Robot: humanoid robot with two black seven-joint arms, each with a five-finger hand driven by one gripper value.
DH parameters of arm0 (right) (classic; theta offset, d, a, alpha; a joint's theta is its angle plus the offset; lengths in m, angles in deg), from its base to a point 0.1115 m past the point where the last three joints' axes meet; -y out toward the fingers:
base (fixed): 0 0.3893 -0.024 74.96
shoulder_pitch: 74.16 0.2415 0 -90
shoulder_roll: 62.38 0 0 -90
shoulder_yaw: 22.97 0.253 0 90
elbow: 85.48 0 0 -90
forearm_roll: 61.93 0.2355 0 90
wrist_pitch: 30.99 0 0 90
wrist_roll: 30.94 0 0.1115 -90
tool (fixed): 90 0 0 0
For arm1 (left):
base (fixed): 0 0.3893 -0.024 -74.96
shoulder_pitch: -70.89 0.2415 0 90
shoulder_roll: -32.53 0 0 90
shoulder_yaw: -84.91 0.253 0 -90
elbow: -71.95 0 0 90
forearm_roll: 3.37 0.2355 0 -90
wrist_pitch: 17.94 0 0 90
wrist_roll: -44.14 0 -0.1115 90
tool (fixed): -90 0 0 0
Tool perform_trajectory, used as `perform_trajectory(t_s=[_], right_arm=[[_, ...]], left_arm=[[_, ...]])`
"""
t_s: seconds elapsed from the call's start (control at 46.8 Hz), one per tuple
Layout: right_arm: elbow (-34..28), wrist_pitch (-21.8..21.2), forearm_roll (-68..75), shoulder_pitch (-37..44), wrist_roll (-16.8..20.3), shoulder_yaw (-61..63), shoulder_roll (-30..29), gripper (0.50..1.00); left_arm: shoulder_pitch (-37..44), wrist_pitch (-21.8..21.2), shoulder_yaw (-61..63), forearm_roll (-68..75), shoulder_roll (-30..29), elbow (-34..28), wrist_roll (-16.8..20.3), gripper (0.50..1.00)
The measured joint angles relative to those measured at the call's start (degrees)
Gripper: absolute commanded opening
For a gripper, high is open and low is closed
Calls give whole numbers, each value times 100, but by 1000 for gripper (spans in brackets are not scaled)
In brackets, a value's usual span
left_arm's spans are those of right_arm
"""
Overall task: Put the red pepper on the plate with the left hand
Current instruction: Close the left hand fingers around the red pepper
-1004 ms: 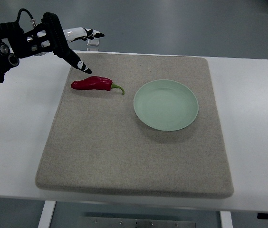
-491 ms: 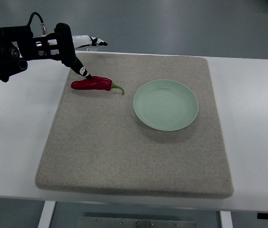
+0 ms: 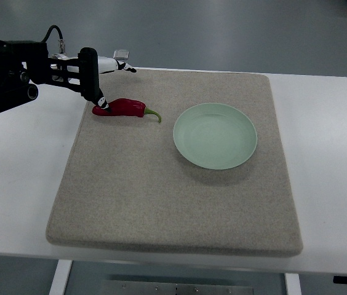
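A red pepper [image 3: 123, 108] with a green stem lies on the grey felt mat [image 3: 173, 196], at its far left, stem pointing right toward the plate. The pale green plate [image 3: 215, 136] sits empty to the pepper's right, a short gap away. My left hand [image 3: 115, 86] reaches in from the left edge and hovers over the pepper's left end. Its fingers are spread: a black fingertip [image 3: 103, 104] touches the pepper's blunt left end, while a white finger [image 3: 117, 64] points right along the mat's far edge. Nothing is grasped. The right hand does not show.
The mat lies on a white table [image 3: 327, 160] whose bare surface shows left and right of it. A small clear object [image 3: 120, 54] stands at the table's far edge behind the hand. Grey floor lies beyond.
The left hand has dropped and shifted slightly toward the pepper; its black fingertip went from above the pepper's top to touching its left end. Pepper and plate have not moved.
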Motion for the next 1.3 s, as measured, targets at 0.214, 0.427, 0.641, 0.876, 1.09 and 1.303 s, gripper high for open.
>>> perform_trajectory(t_s=[0.214, 0.427, 0.641, 0.876, 1.09, 1.303], right_arm=[[-2, 0, 0, 0, 0, 0, 0, 932], [0, 0, 0, 0, 0, 0, 0, 932], [-3, 0, 0, 0, -2, 0, 0, 932], [-1, 0, 0, 1, -2, 0, 0, 932], [0, 0, -1, 2, -1, 0, 0, 932], [1, 0, -1, 0, 0, 0, 0, 932]], left_arm=[[43, -7, 4, 76, 19, -42, -3, 996], [84, -66, -5, 77, 37, -43, -44, 990], [184, -126, -8, 61, 190, -122, -45, 988], [195, -142, -23, 52, 343, -234, -45, 984], [379, -180, -30, 52, 558, -467, -45, 981], [492, -301, -25, 62, 728, -681, -45, 977]])
